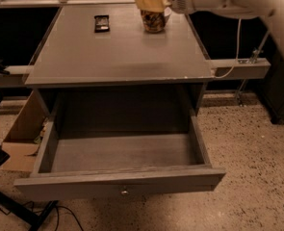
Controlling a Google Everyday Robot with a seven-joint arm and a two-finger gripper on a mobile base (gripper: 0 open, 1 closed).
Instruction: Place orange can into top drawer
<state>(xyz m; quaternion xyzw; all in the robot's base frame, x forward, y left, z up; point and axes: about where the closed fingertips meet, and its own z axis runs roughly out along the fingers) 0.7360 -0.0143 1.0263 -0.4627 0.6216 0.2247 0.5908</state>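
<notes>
Camera view looks down on a grey table point(117, 57) with the top drawer point(120, 183) pulled fully out below it. The orange can point(154, 22) is upright near the tabletop's far right edge. The gripper point(152, 3) is right at the can's top, reaching in from the right; whether it is clamped on the can cannot be told. A small black object point(101, 23) lies left of the can, apart from it.

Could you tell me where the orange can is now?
In the camera view, the orange can is toward the back of the tabletop, right of the black object, with the gripper right at its top; whether the gripper is clamped on it cannot be told.
</notes>
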